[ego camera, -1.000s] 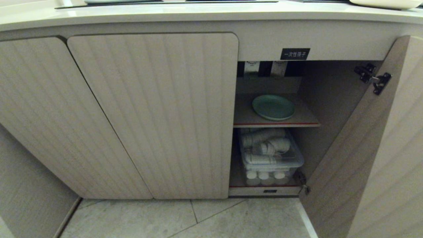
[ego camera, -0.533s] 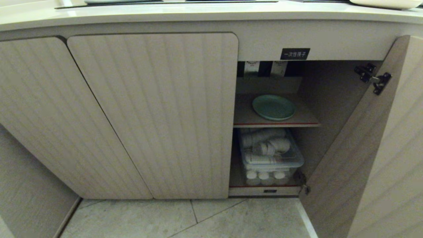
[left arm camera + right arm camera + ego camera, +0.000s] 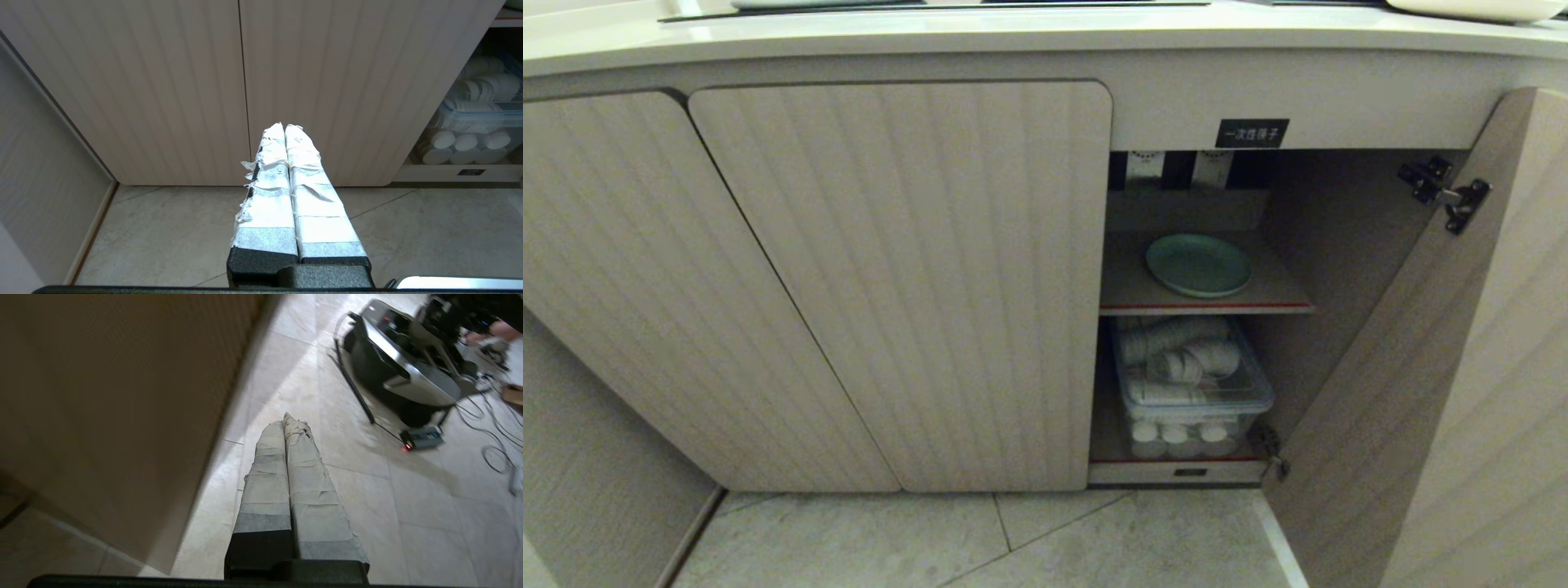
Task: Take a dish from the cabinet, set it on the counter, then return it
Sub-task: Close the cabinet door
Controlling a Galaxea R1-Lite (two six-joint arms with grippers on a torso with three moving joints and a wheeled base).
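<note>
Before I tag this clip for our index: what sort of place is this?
Probably a kitchen or canteen serving area: a counter over ribbed cabinet doors, an open cabinet with a dish on its shelf, and a tub of stacked cups below.

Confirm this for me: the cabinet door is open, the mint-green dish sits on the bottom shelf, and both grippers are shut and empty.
Not quite. The dish sits on the upper, red-edged shelf of the cabinet, above the clear storage box, as the head view shows. The rest holds: the door is open, and the left gripper and right gripper are shut and empty.
</note>
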